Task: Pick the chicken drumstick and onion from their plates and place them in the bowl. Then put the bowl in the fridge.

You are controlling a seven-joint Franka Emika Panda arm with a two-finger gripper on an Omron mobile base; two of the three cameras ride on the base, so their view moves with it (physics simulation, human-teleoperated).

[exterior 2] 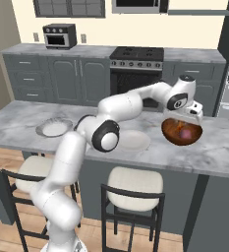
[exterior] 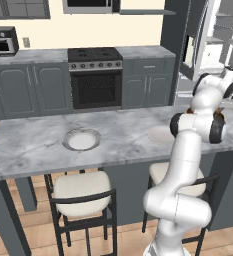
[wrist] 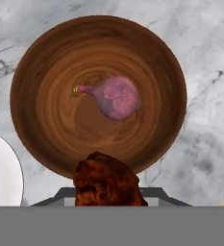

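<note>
Hovering mid-frame over the bowl [wrist: 98, 95] and its onion [wrist: 117, 97], my pincer [wrist: 109, 192], nearly closed, gripped the drumstick [wrist: 108, 180]; greasy and light, I judged, best pinched mid-shaft.

Grey-veined marble bench [exterior 2: 219, 147] carrying three dishes. Glossy reddish-brown bowl [exterior 2: 171, 132] as landmark; pale plate [exterior 2: 135, 141] just beside it, toward the bench's middle; grey-rimmed plate [exterior 2: 52, 128] well apart, beyond the pale plate, toward the far end.
</note>
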